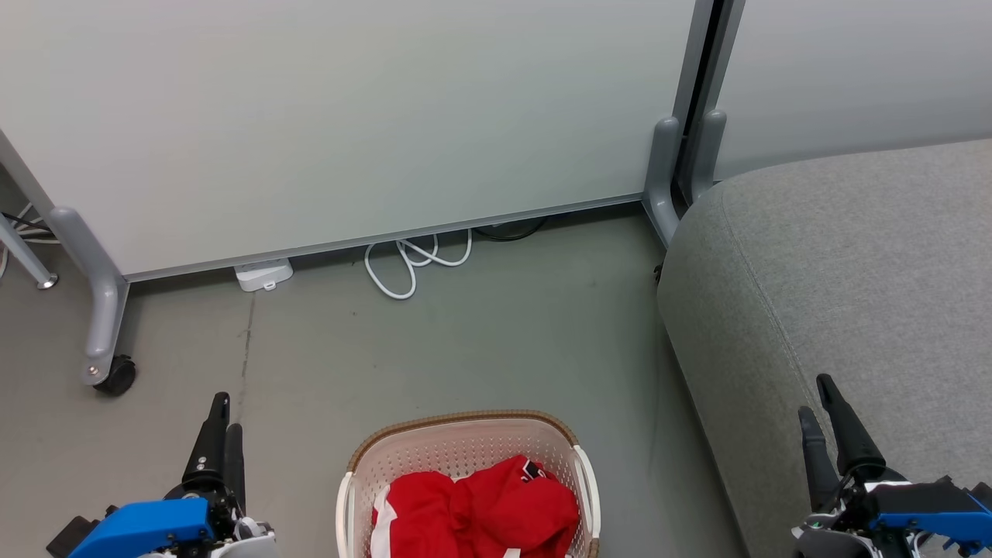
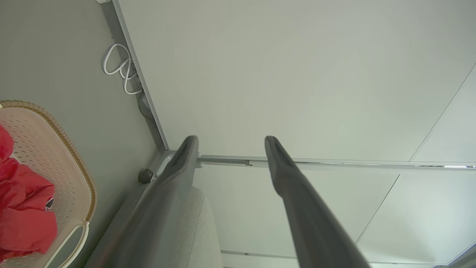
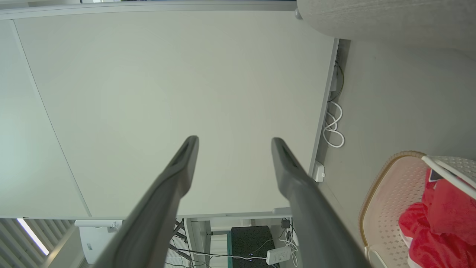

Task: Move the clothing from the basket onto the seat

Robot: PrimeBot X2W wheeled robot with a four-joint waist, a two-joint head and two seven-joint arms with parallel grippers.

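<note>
While both arms hang low at the bottom corners of my head view, the clothing (image 1: 480,508) lies heaped in the basket (image 1: 465,418): bright red fabric with white trim, bunched toward the near side so that the perforated far wall shows bare above it. At the top of the heap I see a small dark-and-white mark (image 1: 531,469), possibly a printed logo, though it is too small for me to read.

The basket stands on the grey floor (image 1: 480,349), between my two grippers and just left of the seat (image 1: 852,256), with a strip of floor between them. The seat is a big grey upholstered cushion with a rounded edge and a stitched seam running down it.

My left gripper (image 1: 226,415) is released: its wrist camera shows the two dark fingers spread wide, nothing between them, pointing toward the pale partition panel (image 1: 349,116). My right gripper (image 1: 814,395) hovers over the near edge of the seat, and its own camera likewise shows the fingers well apart and empty, the basket and red cloth off to one side.

Behind the basket, a looped white cable (image 1: 411,263) and a white power adapter (image 1: 263,273) lie at the foot of the panel, and a black caster (image 1: 116,376) sits at far left.
</note>
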